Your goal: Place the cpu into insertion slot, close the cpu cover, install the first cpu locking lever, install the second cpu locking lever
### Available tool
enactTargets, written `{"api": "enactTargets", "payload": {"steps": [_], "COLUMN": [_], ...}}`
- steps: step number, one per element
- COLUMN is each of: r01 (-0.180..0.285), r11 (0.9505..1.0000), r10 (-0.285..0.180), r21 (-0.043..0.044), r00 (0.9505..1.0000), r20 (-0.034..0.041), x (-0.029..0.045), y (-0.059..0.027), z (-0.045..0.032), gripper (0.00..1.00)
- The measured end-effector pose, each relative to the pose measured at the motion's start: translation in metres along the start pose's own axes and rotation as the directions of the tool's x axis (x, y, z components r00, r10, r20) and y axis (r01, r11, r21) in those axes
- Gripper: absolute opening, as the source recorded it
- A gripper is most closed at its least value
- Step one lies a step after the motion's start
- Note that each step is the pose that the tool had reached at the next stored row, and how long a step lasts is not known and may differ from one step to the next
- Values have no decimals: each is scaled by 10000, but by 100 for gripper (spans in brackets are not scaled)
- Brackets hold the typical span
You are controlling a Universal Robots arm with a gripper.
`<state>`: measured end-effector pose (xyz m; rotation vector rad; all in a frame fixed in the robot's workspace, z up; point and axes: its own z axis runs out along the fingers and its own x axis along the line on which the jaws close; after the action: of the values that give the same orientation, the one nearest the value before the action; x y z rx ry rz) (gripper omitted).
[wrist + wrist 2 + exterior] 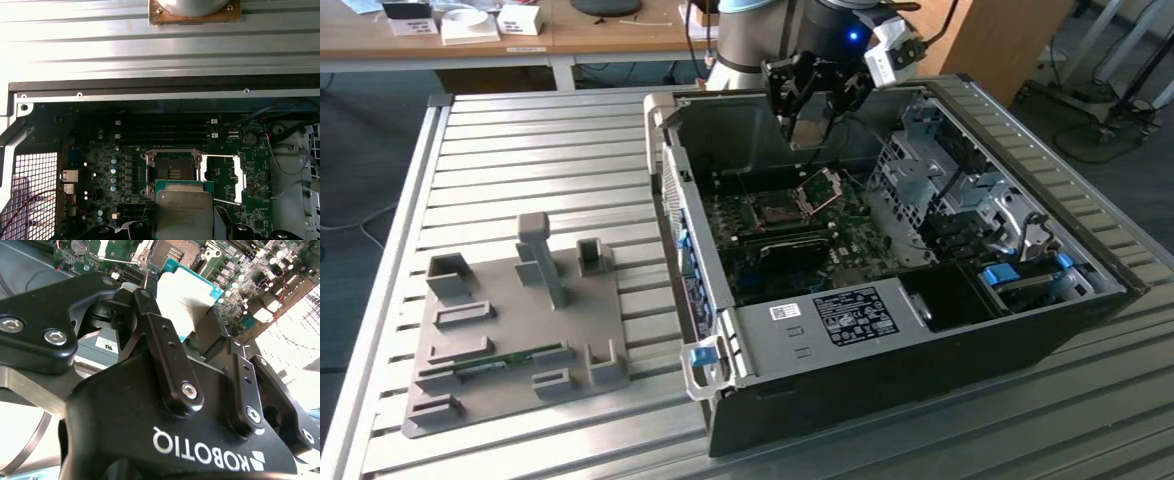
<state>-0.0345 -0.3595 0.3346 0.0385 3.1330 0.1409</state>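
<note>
Silver-topped chip (184, 212) clamped in my jaws, I hover near the open socket (172, 170), where seating needs square alignment.

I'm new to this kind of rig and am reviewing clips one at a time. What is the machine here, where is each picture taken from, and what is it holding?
This is one robot arm that ends in a pincer. The exterior view comes from a camera off the arm and looks at a slatted metal table. On the table stands an open computer case. Toward that view's left is a grey tray holding a green memory stick. Both wrist views come from cameras that ride on the arm and look down into the case. The pincer is shut on the cpu, a flat silver square, and holds it above the green motherboard. In the first wrist view the insertion slot is empty and the cpu cover is swung open beside it. The chip is not yet seated.
</note>
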Motion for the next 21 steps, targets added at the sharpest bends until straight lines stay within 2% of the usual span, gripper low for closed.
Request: {"api": "enactTargets", "payload": {"steps": [21], "r01": [0], "r11": [10000], "r10": [0], "r21": [3], "r00": [10000], "r20": [0], "x": [0], "y": [-4], "z": [47], "gripper": [54]}}
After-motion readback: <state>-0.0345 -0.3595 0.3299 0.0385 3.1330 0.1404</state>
